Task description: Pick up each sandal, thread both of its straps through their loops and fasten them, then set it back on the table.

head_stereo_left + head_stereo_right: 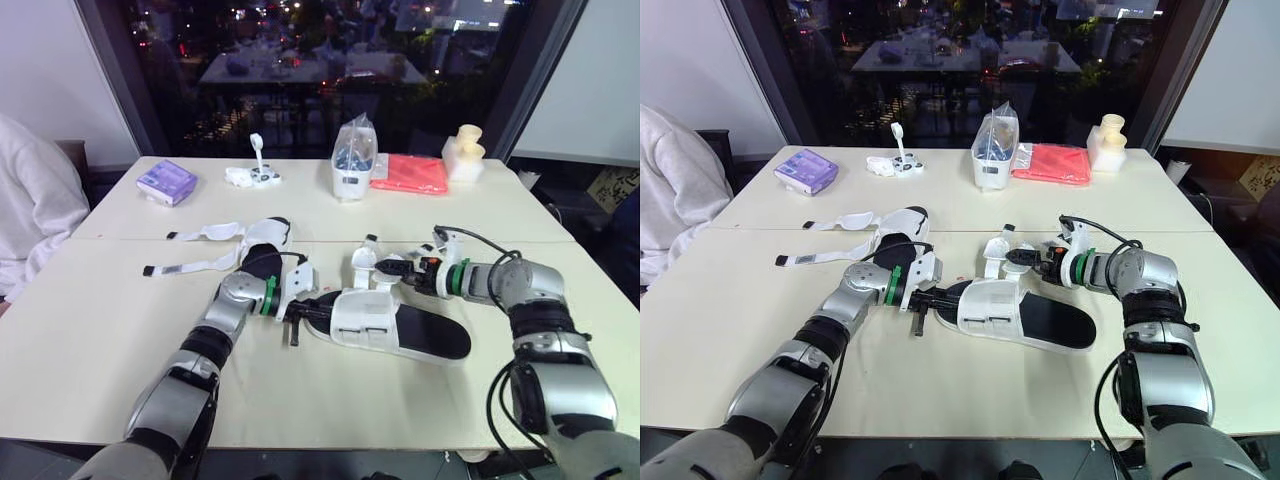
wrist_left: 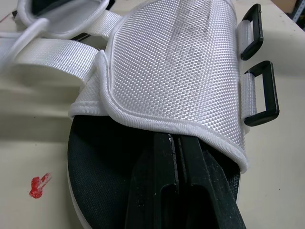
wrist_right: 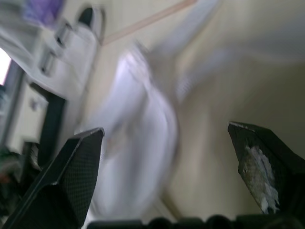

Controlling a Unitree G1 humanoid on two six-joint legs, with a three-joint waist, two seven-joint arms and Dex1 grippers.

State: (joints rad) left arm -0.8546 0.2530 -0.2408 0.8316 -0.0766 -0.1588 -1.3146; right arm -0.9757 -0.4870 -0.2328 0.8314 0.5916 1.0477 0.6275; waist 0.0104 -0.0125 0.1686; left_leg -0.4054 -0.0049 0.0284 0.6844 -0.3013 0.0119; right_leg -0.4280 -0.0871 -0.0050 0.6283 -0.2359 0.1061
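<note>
A sandal with a black sole and white woven upper (image 1: 392, 322) is lying flat on the cream counter (image 1: 100, 350), around the middle and somewhat toward the near edge. The left gripper (image 2: 175, 148) is reaching in at one end of it. Its fingers are pressing together, with barely a slit between them, and are lying on the black footbed. Their tips are disappearing under the hemmed edge of the upper, so it is not possible to tell whether they are pinching any fabric there. Two black rectangular plastic loops (image 2: 259, 93) are standing out from the side of the upper, and both are empty. A white webbing strap (image 2: 52, 55) is running off past the picture's edge, so its end is not showing. A small red mark (image 2: 40, 185) is sitting on the counter beside the sole.

The right gripper (image 1: 388, 267) is hovering at the far side of this sandal, next to its loose white strap piece (image 1: 364, 262). Its fingers are spreading wide apart and gripping nothing. The white shape between them is smeared beyond reading in the right wrist view.

A second black-and-white sandal (image 1: 265, 240) is lying farther back, toward the left edge. Its long white straps (image 1: 195, 265) are trailing unfastened across the counter.
</note>
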